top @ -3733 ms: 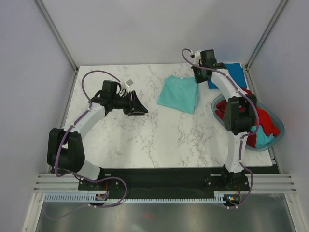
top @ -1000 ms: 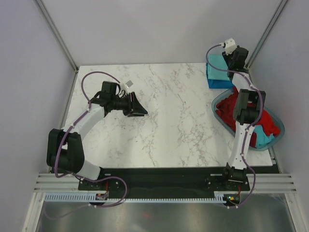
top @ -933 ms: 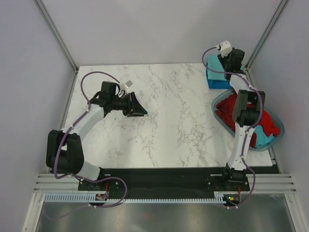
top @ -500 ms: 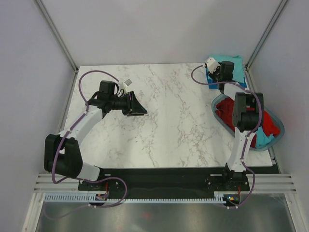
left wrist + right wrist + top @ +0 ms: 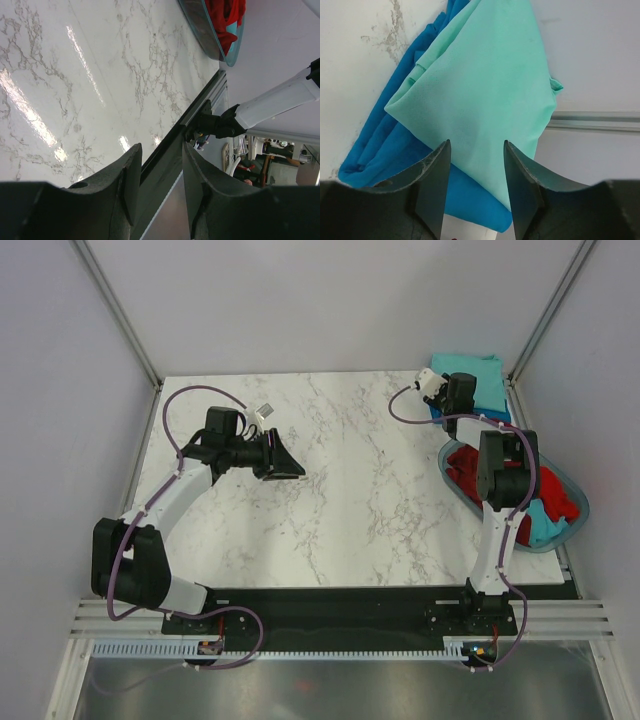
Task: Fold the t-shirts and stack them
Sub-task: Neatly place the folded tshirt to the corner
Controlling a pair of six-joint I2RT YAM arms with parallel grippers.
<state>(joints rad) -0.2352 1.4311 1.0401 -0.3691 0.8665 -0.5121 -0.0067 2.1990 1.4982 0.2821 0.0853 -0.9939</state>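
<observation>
At one o'clock on the table [image 5: 350,490]: right gripper [image 5: 474,150], jaws parted and empty, facing teal shirt [image 5: 485,85] atop blue shirt [image 5: 385,145]; red shirts [image 5: 545,485] wait at its five o'clock.

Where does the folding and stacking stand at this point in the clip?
Done: a folded teal-green shirt lies on a folded blue shirt in the far right corner. In hand: nothing; the right gripper hangs open over that stack, and the left gripper is open and empty over the table. Left: red shirts and a teal piece sit unfolded in the basket.
</observation>
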